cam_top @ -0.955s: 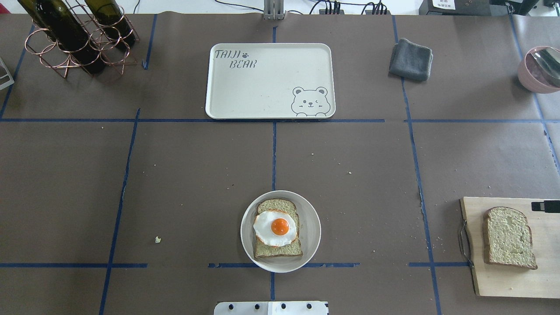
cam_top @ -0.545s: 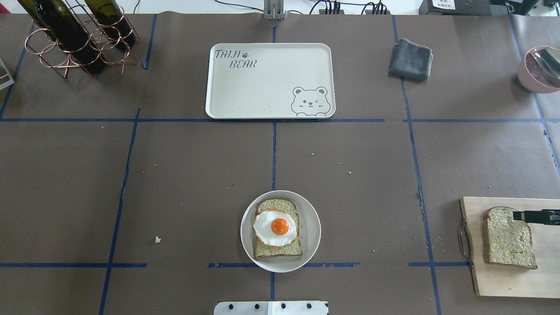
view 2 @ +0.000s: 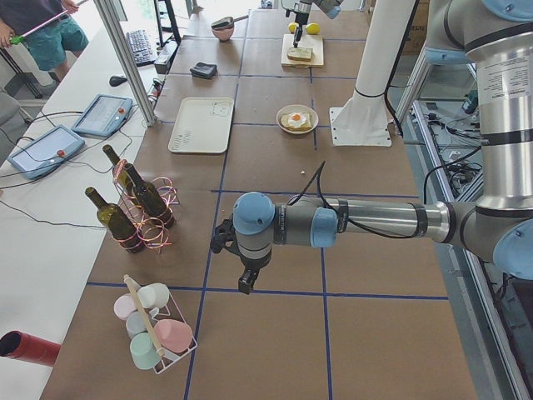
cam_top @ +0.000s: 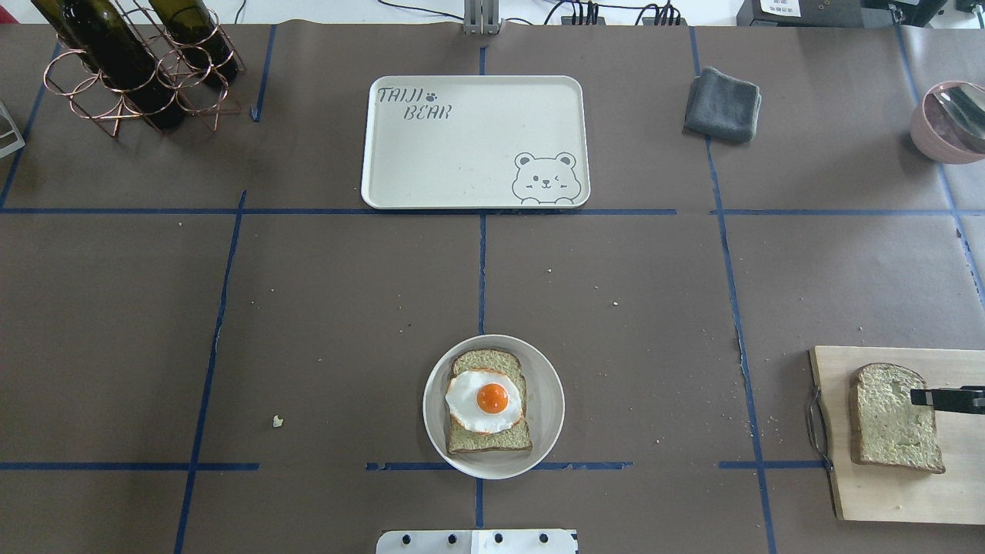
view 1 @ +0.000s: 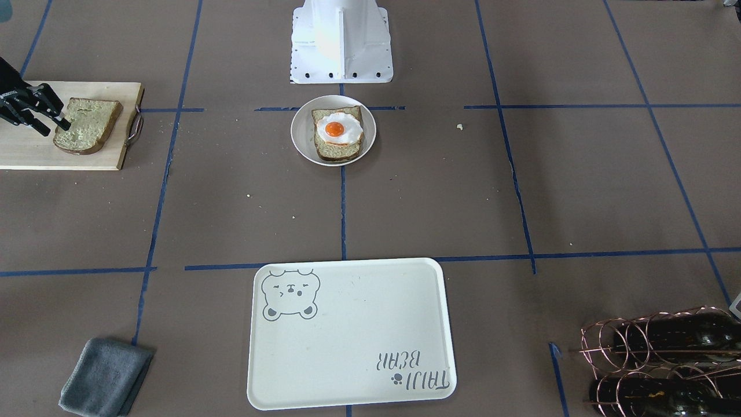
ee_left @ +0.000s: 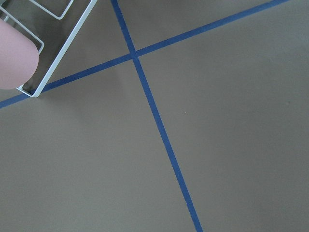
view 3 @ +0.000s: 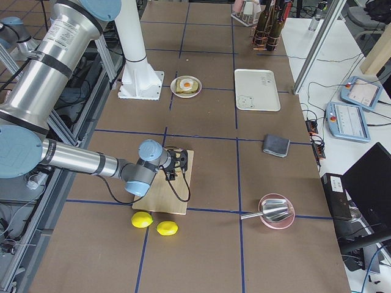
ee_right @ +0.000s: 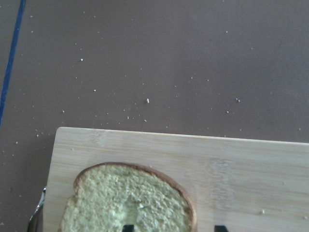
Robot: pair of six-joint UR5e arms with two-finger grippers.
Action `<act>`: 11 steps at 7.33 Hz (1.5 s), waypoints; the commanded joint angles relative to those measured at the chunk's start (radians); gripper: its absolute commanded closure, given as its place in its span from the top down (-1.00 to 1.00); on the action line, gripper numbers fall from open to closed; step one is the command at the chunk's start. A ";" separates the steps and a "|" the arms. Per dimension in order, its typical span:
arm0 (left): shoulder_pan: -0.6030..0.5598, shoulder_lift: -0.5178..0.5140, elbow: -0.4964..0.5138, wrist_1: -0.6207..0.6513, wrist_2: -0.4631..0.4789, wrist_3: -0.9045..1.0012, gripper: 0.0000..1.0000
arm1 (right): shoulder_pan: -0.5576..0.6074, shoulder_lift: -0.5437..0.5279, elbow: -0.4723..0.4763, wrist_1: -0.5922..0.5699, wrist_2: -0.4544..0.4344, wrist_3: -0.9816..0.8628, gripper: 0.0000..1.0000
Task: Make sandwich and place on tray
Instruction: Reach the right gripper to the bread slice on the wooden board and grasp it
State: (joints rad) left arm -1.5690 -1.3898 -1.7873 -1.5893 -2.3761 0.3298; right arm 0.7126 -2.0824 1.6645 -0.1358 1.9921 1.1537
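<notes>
Right gripper (cam_top: 917, 398) shifted over bread slice (cam_top: 891, 422), jaws apart

The left arm (view 2: 375, 221) and right arm (view 3: 73, 160) are smooth silver tubes linked by fat round joints with pale blue caps and dark grey rings. A thin black cable (view 2: 315, 177) runs off the left forearm, and a second cable (view 3: 181, 190) loops under the right wrist. The right gripper (view 1: 55, 127) is black with small white lettering. The white pedestal (view 1: 340, 40) has dark bolt holes along its base plate.
</notes>
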 commanded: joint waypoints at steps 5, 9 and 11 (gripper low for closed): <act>0.000 0.000 0.000 -0.001 0.000 0.000 1.00 | -0.024 -0.001 -0.014 0.002 0.001 -0.002 -0.99; 0.001 0.002 0.002 -0.001 0.000 0.000 1.00 | -0.019 -0.001 -0.008 0.021 0.036 0.004 -1.00; 0.000 0.003 0.002 -0.001 0.000 0.000 1.00 | -0.007 0.018 0.007 0.076 0.107 0.006 -1.00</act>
State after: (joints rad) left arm -1.5688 -1.3880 -1.7857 -1.5907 -2.3761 0.3305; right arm 0.6965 -2.0781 1.6601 -0.0871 2.0499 1.1584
